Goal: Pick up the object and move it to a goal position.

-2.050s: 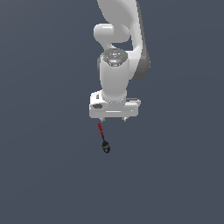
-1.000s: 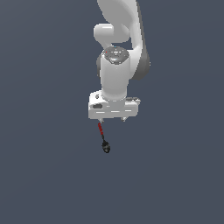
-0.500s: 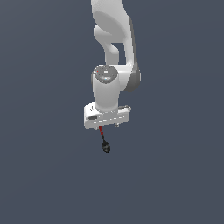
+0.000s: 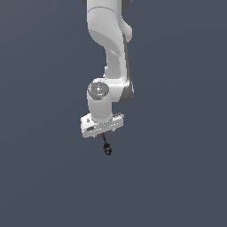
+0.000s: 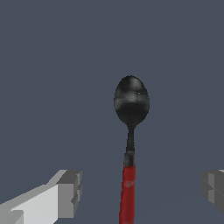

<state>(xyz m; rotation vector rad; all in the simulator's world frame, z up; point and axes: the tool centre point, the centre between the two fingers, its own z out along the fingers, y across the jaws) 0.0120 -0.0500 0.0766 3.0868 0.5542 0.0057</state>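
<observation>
While the fingers (image 5: 140,192) stand wide apart, the spoon (image 5: 130,131) (handle end cut off) lies between them, ungripped.

A flat, uniform dark grey-blue surface (image 4: 40,177) fills both views, with no edge, seam or marking showing. The spoon (image 4: 106,146) is seen against it at about six o'clock from the gripper (image 4: 102,133); whether it touches the surface cannot be told.
</observation>
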